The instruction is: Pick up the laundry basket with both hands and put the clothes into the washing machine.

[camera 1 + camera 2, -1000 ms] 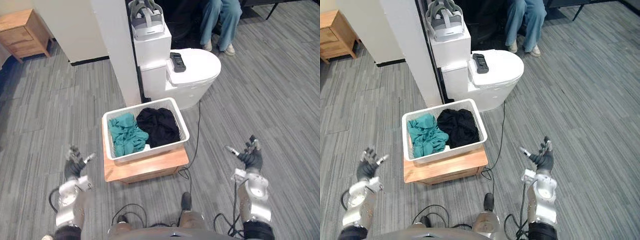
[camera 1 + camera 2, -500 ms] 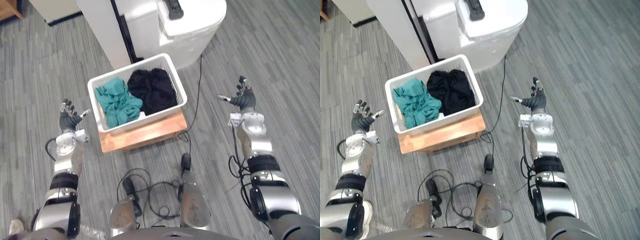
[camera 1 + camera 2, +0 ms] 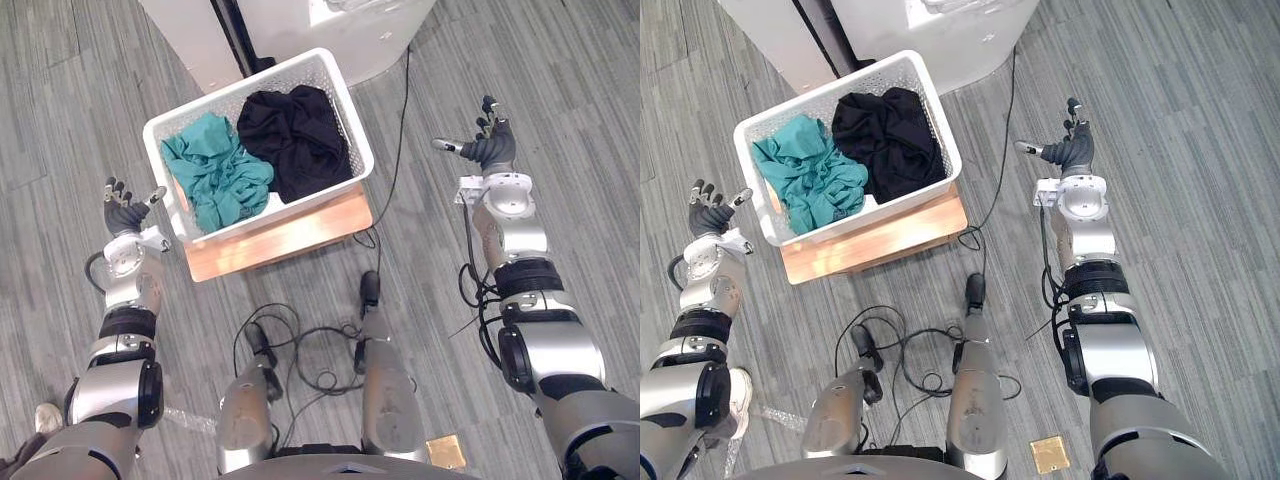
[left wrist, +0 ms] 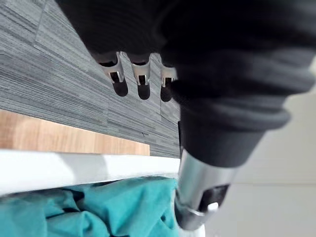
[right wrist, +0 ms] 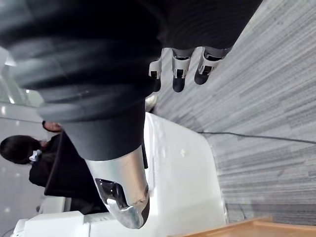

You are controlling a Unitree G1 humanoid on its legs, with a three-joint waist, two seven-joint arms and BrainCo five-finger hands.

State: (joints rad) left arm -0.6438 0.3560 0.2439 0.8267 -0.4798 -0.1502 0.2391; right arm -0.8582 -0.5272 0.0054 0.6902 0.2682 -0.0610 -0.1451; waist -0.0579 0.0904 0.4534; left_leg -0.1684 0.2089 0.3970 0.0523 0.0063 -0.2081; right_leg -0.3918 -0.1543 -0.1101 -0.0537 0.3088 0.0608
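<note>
Both arms are stretched forward and held wide apart, the left hand [image 3: 125, 212] being carried with fingers loosely spread and thumb set apart, the right hand [image 3: 490, 150] likewise held with fingers extended and thumb turned inward, and nothing is grasped by either.

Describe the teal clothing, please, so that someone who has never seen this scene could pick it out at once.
In the middle of the grey plank floor stands a low wooden stand carrying a white laundry basket. The teal clothing is the crumpled heap in the robot's left half of that basket; its bright colour sets it apart from the black clothing in the other half.
</note>
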